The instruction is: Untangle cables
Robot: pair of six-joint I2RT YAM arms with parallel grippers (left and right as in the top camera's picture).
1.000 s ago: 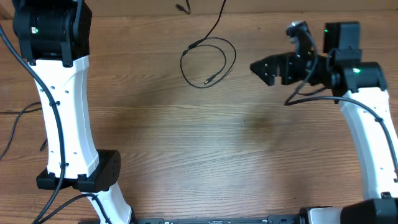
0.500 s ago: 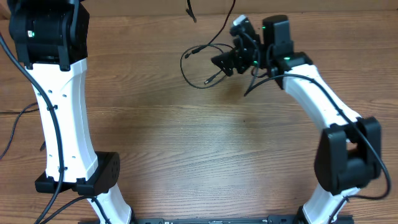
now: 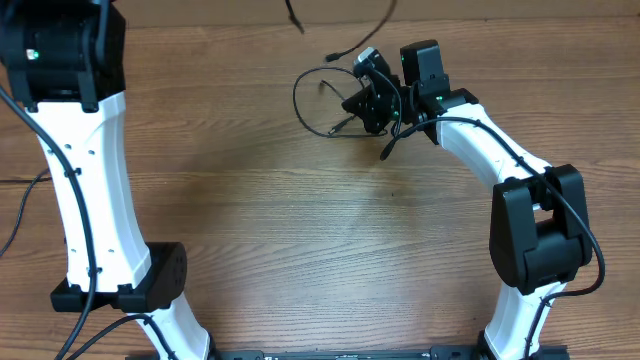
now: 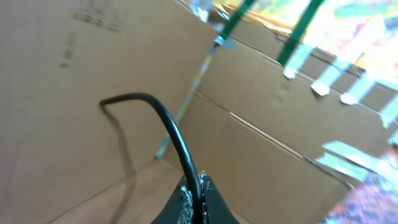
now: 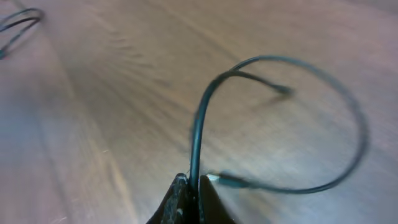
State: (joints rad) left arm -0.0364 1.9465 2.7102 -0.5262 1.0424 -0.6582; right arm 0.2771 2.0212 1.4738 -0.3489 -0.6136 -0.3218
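A thin black cable (image 3: 297,108) lies in a loop on the wooden table at the back centre. My right gripper (image 3: 358,100) is at the loop's right side. In the right wrist view this gripper (image 5: 193,183) is shut on the cable (image 5: 204,106), which arcs away with one plug end (image 5: 283,91) inside the loop and another plug (image 5: 219,180) beside the fingers. My left gripper (image 4: 198,188) is raised and shut on another black cable (image 4: 175,135) that curves up and to the left. More cable (image 3: 372,32) hangs in the air over the table's far edge.
The left arm's white link (image 3: 85,190) stands along the table's left side. A further cable (image 5: 17,22) lies at the far left in the right wrist view. Cardboard boxes (image 4: 261,155) fill the left wrist view.
My right arm has swung left from the table's right side to the cable loop, and its jaws have closed on the cable. The left arm has shifted slightly left.
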